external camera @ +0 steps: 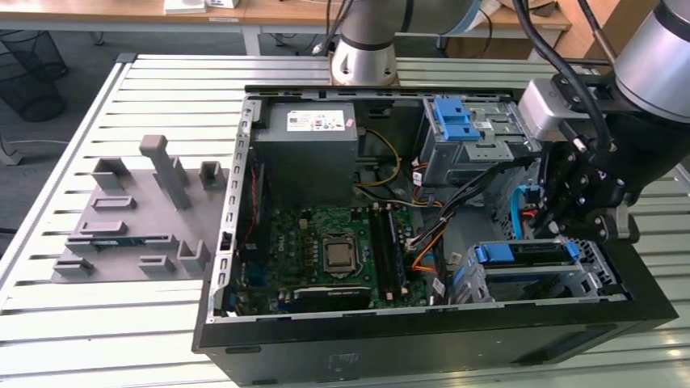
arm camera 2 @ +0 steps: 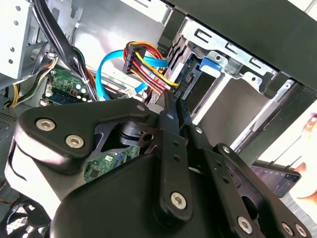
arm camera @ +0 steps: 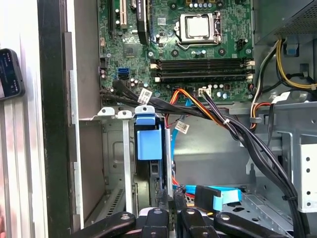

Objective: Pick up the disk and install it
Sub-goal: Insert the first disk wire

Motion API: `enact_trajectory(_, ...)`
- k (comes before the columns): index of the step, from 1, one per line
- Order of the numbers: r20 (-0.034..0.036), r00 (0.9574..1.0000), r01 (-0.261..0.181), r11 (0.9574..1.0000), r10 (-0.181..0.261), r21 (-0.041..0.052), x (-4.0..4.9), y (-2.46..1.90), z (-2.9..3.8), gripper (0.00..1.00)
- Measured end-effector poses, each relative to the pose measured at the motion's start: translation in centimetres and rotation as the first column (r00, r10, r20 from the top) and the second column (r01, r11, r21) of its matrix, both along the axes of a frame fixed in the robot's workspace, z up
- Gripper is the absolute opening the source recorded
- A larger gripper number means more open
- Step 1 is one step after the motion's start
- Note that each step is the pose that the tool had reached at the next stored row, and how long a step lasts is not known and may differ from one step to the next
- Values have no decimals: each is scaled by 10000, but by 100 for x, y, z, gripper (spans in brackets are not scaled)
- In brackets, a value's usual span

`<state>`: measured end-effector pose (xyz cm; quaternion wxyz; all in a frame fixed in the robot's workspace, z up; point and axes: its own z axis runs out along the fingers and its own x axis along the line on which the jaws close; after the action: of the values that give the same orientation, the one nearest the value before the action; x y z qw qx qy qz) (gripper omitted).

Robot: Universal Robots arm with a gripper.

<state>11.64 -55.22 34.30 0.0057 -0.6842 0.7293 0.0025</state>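
On a slatted white metal table [external camera: 129,323] lies an open black computer case [external camera: 431,347], its side panel off and its inside facing up; beyond the table's far edge are wooden desks [external camera: 270,12] and a grey floor, with a black wire basket [external camera: 27,73] off the far corner at the exterior view's left; a grey moulded holder tray [external camera: 129,218] sits on the table beside the case, toward that same side. Inside the case a green motherboard [external camera: 334,255] fills the middle, a grey power-supply box [external camera: 307,137] sits at the far edge, and an upper drive cage with a blue latch [external camera: 458,121] stands at the far corner on the exterior view's right. The disk [external camera: 523,255] sits seated in the lower drive cage [external camera: 539,279] at the near corner of the case on the exterior view's right; its blue plastic rail [arm camera: 148,141] shows along its top edge between the silver cage walls, with a dark body beneath, and red, yellow and blue cables [arm camera 2: 148,64] run to its rear end. The gripper [external camera: 571,226] hangs just above and beside that cage; in the second wrist view its black fingers [arm camera 2: 173,124] lie nearly together, pinching something thin, their tips close to the disk's connector end. A dark phone [arm camera: 9,74] lies outside the case wall.
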Motion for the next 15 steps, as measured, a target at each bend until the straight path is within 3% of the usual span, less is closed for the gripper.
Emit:
enact_trajectory(11, -37, 10000, 37, 10000, -37, 2, 19, -26, -56, 16)
enact_trajectory(15, -104, 9999, 38, 10000, -38, 0, 34, -29, -58, 16)
